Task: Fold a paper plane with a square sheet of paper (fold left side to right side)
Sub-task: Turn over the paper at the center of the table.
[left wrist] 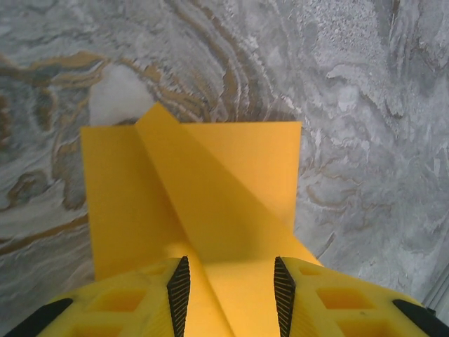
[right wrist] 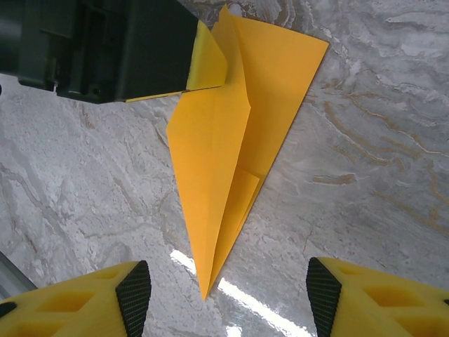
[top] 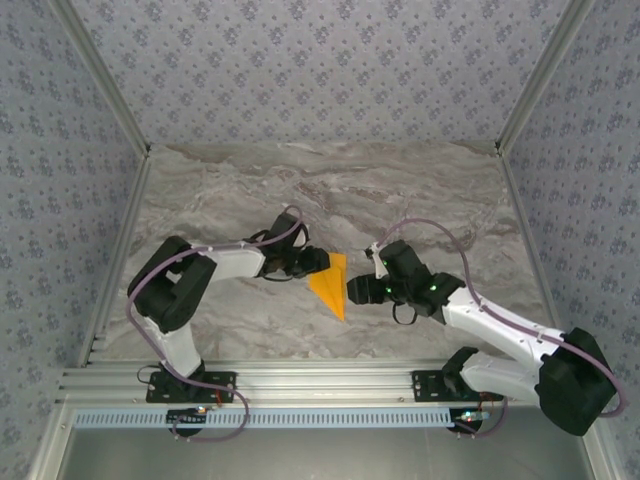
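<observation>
The orange-yellow paper (top: 331, 286) lies on the marble table as a narrow creased dart with its tip toward the near edge. In the right wrist view the paper plane (right wrist: 217, 154) shows a centre crease, and its left flap stands a little raised. My left gripper (top: 320, 263) is at its wide upper-left end. In the left wrist view the paper (left wrist: 210, 182) runs between and under the parted fingers of the left gripper (left wrist: 230, 288). My right gripper (top: 353, 290) is just right of the dart. The right gripper (right wrist: 228, 295) is partly open, hovering beside the paper without touching it.
The marble tabletop (top: 400, 200) stretches behind and beside the paper. Aluminium rails (top: 300, 385) run along the near edge. Patterned walls close in the back and sides. The black body of the left arm (right wrist: 119, 49) fills the upper left of the right wrist view.
</observation>
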Available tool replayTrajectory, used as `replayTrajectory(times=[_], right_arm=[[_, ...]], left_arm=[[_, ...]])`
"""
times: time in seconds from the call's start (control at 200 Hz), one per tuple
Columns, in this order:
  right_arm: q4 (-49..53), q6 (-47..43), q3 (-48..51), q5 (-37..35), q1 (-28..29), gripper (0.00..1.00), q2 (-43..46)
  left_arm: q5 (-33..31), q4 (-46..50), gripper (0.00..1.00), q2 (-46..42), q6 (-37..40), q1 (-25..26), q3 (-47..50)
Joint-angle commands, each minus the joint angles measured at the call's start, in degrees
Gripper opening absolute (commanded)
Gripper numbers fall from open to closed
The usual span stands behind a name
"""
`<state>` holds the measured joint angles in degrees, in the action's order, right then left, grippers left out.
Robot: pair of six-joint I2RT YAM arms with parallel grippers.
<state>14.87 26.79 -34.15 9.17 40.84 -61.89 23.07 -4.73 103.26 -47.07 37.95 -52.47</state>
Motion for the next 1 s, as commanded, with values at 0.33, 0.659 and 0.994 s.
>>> replayTrajectory(times=[0.33, 0.659, 0.994], right_arm=[[4.95, 2.64, 4.47, -1.07, -1.5, 0.66, 9.33], [-11.58, 8.79, 13.16, 28.21, -16.15, 0.99, 12.63], [-33.59, 17.21, 12.71, 46.03, -23.54, 1.0, 8.07]], left_arm=[[1.69, -0.07, 0.38, 6.81, 0.18, 0.2, -7.54], [3.57, -4.91, 0.0, 0.35, -0.3, 0.11, -6.71], [5.03, -5.2, 0.0, -16.91, -4.32, -0.7, -5.34]])
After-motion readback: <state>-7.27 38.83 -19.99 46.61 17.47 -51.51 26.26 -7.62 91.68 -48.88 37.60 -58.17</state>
